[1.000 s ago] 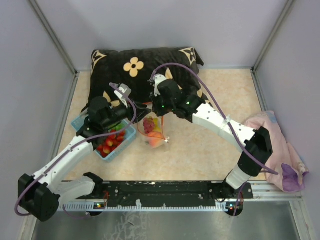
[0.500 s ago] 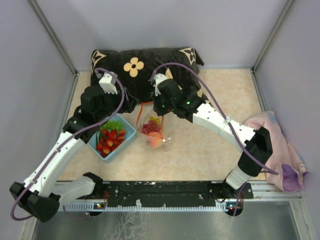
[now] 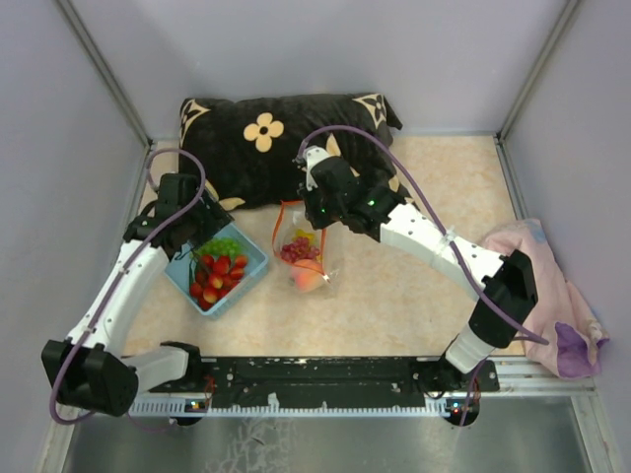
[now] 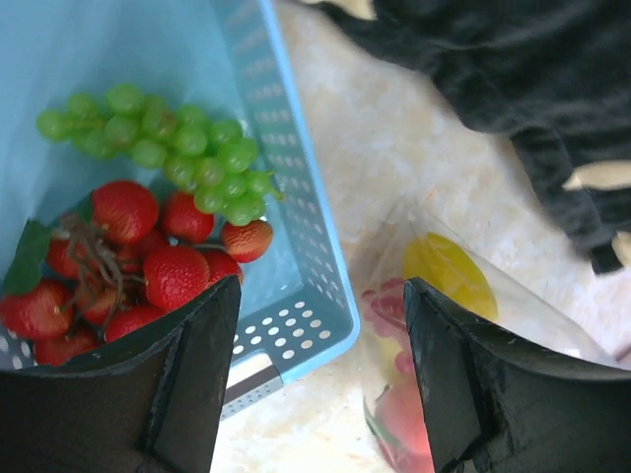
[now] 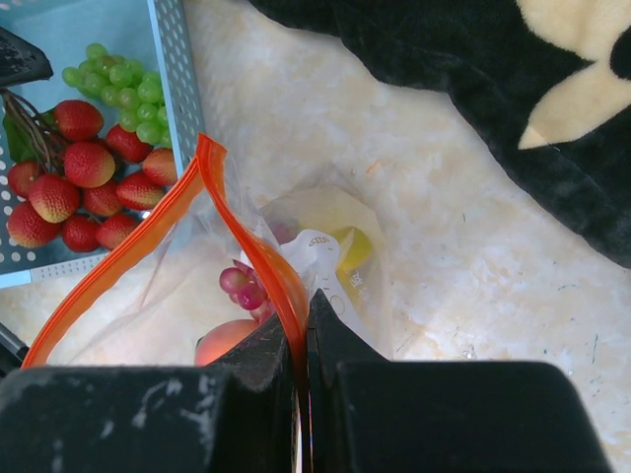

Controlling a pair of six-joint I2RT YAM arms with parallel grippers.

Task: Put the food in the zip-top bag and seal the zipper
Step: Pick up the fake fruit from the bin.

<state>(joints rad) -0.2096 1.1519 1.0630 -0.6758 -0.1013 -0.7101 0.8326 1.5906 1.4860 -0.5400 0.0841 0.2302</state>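
- The zip-top bag (image 3: 304, 258) on the table (image 3: 394, 296) is partly filled
- Its unsealed zipper (image 5: 245, 232) is pinched by the right tool (image 5: 304, 307)
- Strawberries (image 4: 173, 278) and grapes (image 4: 197, 168) are left in the basket (image 4: 317, 251)
- Nothing is held by the wide-spread left tool (image 4: 317, 301)

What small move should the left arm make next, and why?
Probably lower the left fingers onto the green grapes in the basket and close. They stand open over the basket's edge, holding nothing, while the right fingers pinch the zipper and hold the bag mouth open.
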